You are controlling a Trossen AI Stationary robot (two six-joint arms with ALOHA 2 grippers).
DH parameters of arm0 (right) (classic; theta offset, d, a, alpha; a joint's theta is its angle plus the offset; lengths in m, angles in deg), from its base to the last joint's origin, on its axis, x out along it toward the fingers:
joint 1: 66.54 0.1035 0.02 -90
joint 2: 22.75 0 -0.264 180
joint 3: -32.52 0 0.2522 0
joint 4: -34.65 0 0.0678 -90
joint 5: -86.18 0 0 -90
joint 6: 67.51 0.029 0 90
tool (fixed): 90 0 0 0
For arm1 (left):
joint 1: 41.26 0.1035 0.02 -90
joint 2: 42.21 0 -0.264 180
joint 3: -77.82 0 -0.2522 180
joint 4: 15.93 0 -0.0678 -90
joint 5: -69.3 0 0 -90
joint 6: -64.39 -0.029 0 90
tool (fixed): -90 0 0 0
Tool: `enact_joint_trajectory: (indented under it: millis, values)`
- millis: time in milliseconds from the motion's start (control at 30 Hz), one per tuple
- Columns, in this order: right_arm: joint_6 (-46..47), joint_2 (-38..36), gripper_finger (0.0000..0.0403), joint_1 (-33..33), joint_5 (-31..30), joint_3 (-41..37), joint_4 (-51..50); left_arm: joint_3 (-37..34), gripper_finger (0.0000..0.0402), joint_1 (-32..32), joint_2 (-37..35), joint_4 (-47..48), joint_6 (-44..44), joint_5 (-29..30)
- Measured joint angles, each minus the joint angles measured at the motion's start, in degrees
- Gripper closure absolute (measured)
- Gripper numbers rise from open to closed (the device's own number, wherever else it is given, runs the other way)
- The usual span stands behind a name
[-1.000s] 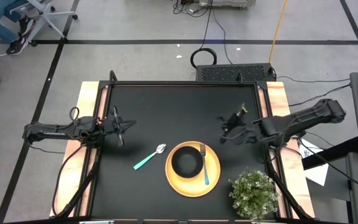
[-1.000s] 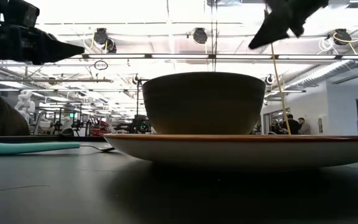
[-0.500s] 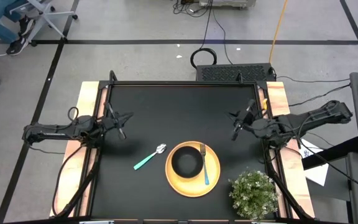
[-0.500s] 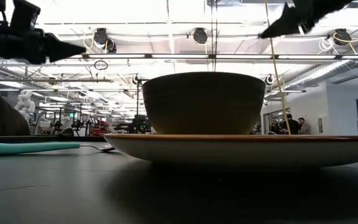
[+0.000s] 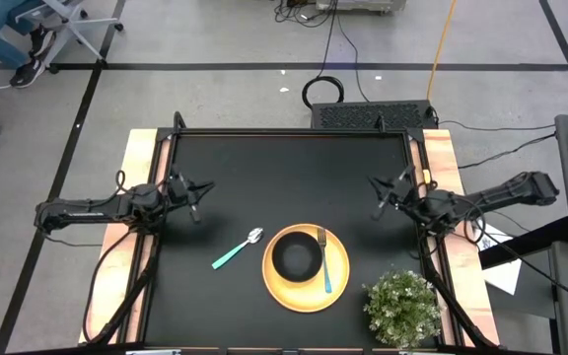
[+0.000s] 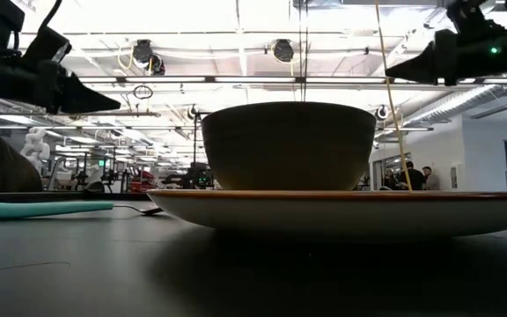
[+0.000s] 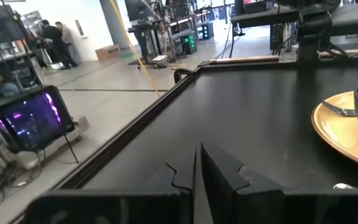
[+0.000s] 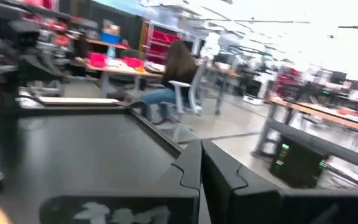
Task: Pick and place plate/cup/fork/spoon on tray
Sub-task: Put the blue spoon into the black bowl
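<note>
The flat round yellow tray sat lower centre of the overhead frame. On it stood the small dark grey-black bowl-like cup, with the teal-handled fork just right of the cup, tines toward the top of the frame. The teal-handled spoon with silver oval head lay on the black tabletop, just left of the tray and not touching it.

The left gripper was at mid-left of the overhead frame, fingers pressed together, holding nothing. The right gripper was at mid-right, also clenched and empty. Both were well apart from the tableware.

In the low view the cup hid the fork entirely, the tray was cut off at the right edge, and only the spoon's handle was clear. In the left wrist view the tray was cut off at the right edge. A potted green plant stood lower right of the overhead frame.
</note>
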Motion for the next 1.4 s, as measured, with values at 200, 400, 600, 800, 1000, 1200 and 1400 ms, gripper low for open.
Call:
enact_joint_trajectory:
  millis: [200, 400, 600, 800, 1000, 1200, 1400]
  values:
    - [8.5, -4.5, 0.0403, 0.0, 8.2, -0.9, -10.9, 0.0, 0.0371, 0.0, 0.0, -0.1, -0.8, 0.0]
    - [11.2, -7.4, 0.0403, -2.0, 15.9, -0.9, -14.9, 0.0, 0.0371, 0.2, 0.0, -3.7, -3.3, -12.3]
    - [11.0, -9.3, 0.0403, -7.2, 24.6, -0.9, -16.0, 0.0, 0.0371, 3.1, 0.1, -4.7, -0.7, -18.3]
    - [14.7, -9.7, 0.0403, -12.9, 32.9, -1.0, -16.1, 0.0, 0.0371, 7.6, 2.3, -3.4, 3.0, -27.8]
    - [15.9, -9.7, 0.0403, -15.8, 35.2, -5.1, -12.3, -1.8, 0.0371, 10.0, 4.7, -4.2, 4.3, -28.6]
    - [17.9, -9.6, 0.0403, -16.6, 35.2, -7.7, -10.3, -1.8, 0.0371, 10.9, 5.2, -4.7, 2.9, -24.7]
    - [16.8, -9.6, 0.0403, -16.6, 35.3, -7.8, -9.9, -1.8, 0.0371, 10.9, 5.2, -4.7, -1.8, -22.1]
